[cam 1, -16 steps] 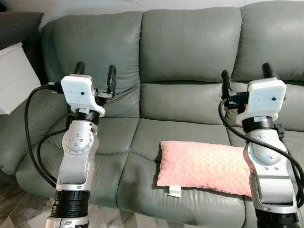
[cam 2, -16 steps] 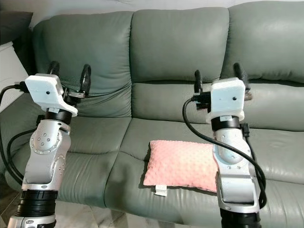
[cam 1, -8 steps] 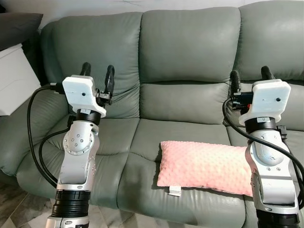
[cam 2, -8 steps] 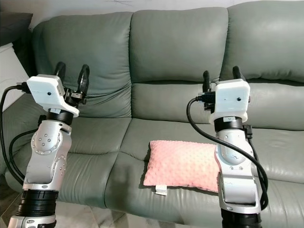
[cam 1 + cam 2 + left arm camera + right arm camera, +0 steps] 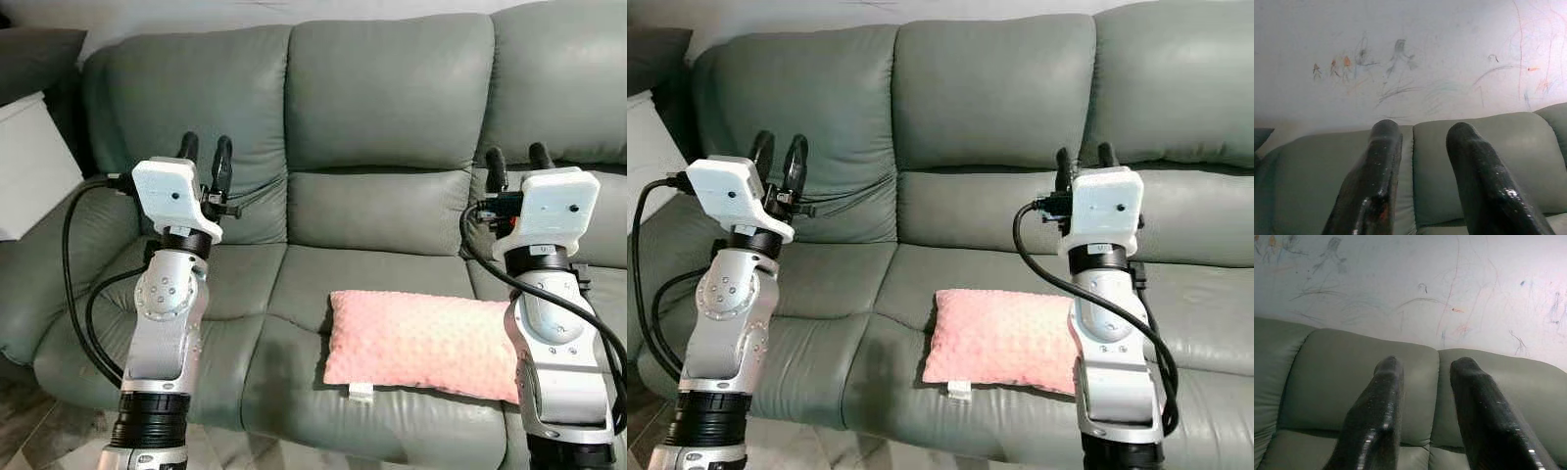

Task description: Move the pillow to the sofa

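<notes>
A pink dimpled pillow [image 5: 421,341] with a small white tag lies flat on the grey-green leather sofa [image 5: 392,108], on the middle and right seat cushions near the front edge. My left gripper [image 5: 205,153] is raised over the left seat, fingers pointing up and open with nothing between them. My right gripper [image 5: 513,164] is raised above the pillow's right end, also open and empty; its silver forearm hides that end of the pillow. Both wrist views look past open black fingers [image 5: 1376,176] [image 5: 1376,421] at the sofa back and wall.
A white cabinet [image 5: 29,162] stands left of the sofa, with a dark cushion behind it. The wall [image 5: 1415,54] above the sofa back is scribbled with crayon marks. A strip of tiled floor [image 5: 49,446] shows at the lower left.
Both grippers' fingers have drawn closer together while staying open, and both wrists have shifted slightly. The pillow has not moved.
</notes>
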Available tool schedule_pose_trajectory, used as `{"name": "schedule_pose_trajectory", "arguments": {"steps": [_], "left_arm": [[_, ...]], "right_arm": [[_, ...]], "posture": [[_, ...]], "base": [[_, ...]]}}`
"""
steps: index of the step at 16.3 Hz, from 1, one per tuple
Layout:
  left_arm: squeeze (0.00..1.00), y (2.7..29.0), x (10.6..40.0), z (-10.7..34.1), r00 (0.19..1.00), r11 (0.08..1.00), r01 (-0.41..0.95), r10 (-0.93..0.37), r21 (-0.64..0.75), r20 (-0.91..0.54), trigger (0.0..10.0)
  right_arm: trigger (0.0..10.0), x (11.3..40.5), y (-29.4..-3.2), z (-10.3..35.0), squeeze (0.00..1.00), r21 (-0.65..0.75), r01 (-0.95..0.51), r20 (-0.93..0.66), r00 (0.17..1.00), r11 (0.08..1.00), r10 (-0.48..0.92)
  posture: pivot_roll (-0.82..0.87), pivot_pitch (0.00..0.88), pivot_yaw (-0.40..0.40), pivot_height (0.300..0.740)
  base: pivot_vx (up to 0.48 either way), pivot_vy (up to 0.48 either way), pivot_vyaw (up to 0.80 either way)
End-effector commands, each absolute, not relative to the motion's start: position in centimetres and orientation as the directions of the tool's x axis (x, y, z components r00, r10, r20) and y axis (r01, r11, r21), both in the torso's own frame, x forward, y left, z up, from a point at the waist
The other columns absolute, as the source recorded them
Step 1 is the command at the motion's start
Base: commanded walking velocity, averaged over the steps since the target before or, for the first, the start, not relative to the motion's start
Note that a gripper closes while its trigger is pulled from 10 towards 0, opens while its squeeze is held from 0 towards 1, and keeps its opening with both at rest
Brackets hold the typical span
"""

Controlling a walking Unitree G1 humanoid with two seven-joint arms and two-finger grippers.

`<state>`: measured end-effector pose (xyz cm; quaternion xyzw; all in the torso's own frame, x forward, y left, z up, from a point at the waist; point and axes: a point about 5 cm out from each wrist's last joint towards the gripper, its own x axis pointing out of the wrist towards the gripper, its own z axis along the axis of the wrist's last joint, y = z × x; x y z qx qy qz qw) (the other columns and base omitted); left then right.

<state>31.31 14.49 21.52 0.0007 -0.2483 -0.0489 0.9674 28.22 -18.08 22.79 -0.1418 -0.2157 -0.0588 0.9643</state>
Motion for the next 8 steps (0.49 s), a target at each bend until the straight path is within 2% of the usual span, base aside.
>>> {"name": "schedule_pose_trajectory", "arguments": {"steps": [1,4,5,6,7,8], "left_arm": [[0.0,14.7,31.4,21.6,0.873,0.996,0.092,-0.09,0.02,0.48,0.0],[0.0,14.8,31.4,21.5,0.877,0.996,0.082,-0.083,0.023,0.472,0.0],[0.0,14.9,31.5,21.1,0.891,0.997,0.07,-0.074,0.026,0.447,3.6],[0.85,15.1,31.5,20.7,0.904,0.998,0.062,-0.064,0.019,0.423,10.0],[1.0,15.4,31.5,20.1,0.915,0.998,0.063,-0.054,-0.01,0.399,10.0],[1.0,15.8,31.4,19.2,0.929,0.998,0.057,-0.042,-0.028,0.368,10.0]], "right_arm": [[0.0,28.0,-17.9,23.1,0.0,-0.249,0.164,0.44,0.897,0.955,-0.039],[0.0,28.1,-17.9,23.0,0.0,-0.248,0.159,0.43,0.902,0.956,-0.039],[10.0,28.2,-17.9,22.8,0.0,-0.247,0.153,0.412,0.91,0.957,-0.039],[10.0,28.3,-17.8,22.7,0.0,-0.238,0.141,0.4,0.916,0.961,-0.035],[10.0,28.3,-17.8,22.4,1.0,-0.229,0.13,0.39,0.92,0.965,-0.032],[10.0,28.2,-17.8,22.1,1.0,-0.217,0.121,0.377,0.926,0.969,-0.031]], "posture": [[-0.18,0.0,0.122,0.74],[-0.18,0.0,0.118,0.74],[-0.18,0.0,0.117,0.74],[-0.18,0.0,0.117,0.74],[-0.18,0.0,0.114,0.74],[-0.18,0.0,0.111,0.74]], "base": [[0.0,0.0,0.0],[0.0,0.0,0.0],[0.0,0.0,0.0],[0.0,0.0,0.0],[0.0,0.0,0.0],[0.0,0.0,0.0]]}}
